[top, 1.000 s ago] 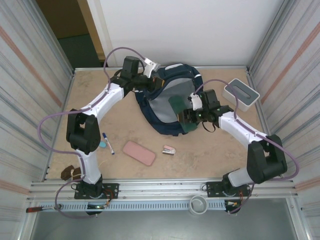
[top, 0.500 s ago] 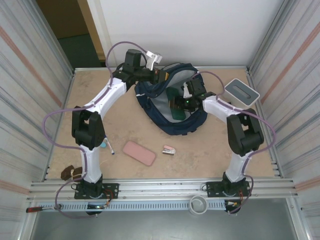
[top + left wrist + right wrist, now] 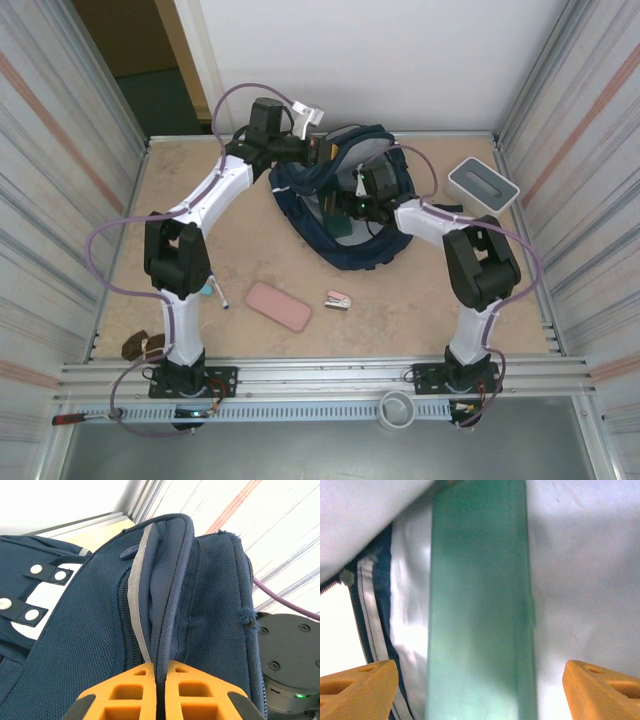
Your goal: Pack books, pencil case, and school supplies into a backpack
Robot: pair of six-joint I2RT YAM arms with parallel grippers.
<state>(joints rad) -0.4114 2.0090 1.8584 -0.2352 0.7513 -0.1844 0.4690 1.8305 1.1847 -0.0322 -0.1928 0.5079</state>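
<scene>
The backpack [image 3: 350, 256] sits at the far middle of the tabletop [image 3: 200, 210] in the top view, and its mouth is open. The left gripper [image 3: 318, 152] pinches the far rim. The right gripper [image 3: 348, 205] reaches into the mouth, right by a dark green book [image 3: 341, 222] that is inside. Near the front lie the pen [image 3: 221, 298], a pink case [image 3: 279, 306] and the stapler [image 3: 339, 299], all well apart from the backpack. A white box [image 3: 481, 188] sits on the right.

In the left wrist view, the left gripper [image 3: 159, 667] is closed tight on a fold of the backpack [image 3: 90, 630]. The two orange fingers [image 3: 125, 692] squeeze the rim and its pale stripe between them. The rim stands up tall.

In the right wrist view, the right gripper [image 3: 479, 677] is wide open and holds nothing. Its orange fingers [image 3: 360, 685] are far out to each side. The book [image 3: 480, 595] lies between them, not touching them, flat on the pale lining [image 3: 580, 580] of the backpack [image 3: 379, 580].

I think the book is now let go inside, so the step is to get the right gripper out. It should go straight back the way it points, with its fingers wide, so it does not hook the book or the lining. The left gripper should hold the rim high so the mouth is big. The pen, case and stapler are not packed yet.
</scene>
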